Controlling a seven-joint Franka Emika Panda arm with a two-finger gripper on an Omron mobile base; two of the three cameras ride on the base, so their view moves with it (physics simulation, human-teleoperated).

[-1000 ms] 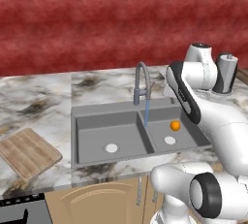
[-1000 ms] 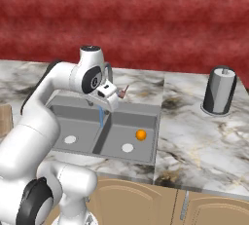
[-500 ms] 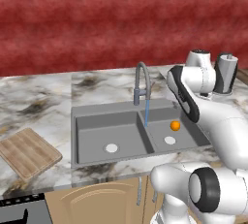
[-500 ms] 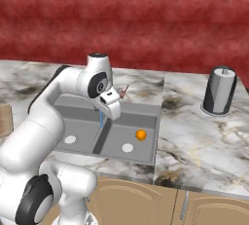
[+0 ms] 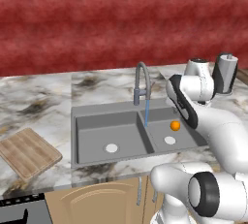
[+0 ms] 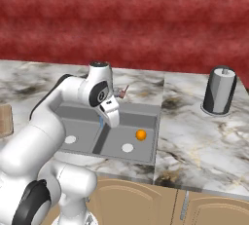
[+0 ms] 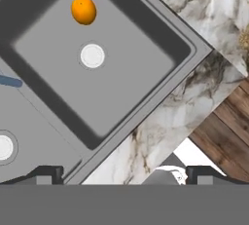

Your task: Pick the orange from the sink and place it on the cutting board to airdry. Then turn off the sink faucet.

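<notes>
You are looking down the gripper (image 7: 121, 174) at the wide grey double-basin sink (image 7: 187, 48); its two dark fingertips (image 7: 46, 173) are standing wide apart with nothing between them. The small bright orange ball (image 7: 83, 9) is lying in the basin well ahead of the jaws, beyond the round pale drain (image 7: 92, 55) and near the basin's far wall. The likely risk is that you are approaching off-centre: a finger nudging the ball would send it rolling across the smooth floor. The thin stream of water (image 5: 146, 113) is running from the tall grey gooseneck faucet (image 5: 141, 83) to one side of the jaws, so a wide swing could strike the spout. The basin walls are limiting a low sideways approach; above, the room is open. The light brown wooden cutting board (image 5: 27, 152) is waiting on the marbled counter (image 5: 46, 102), well past the other basin.
</notes>
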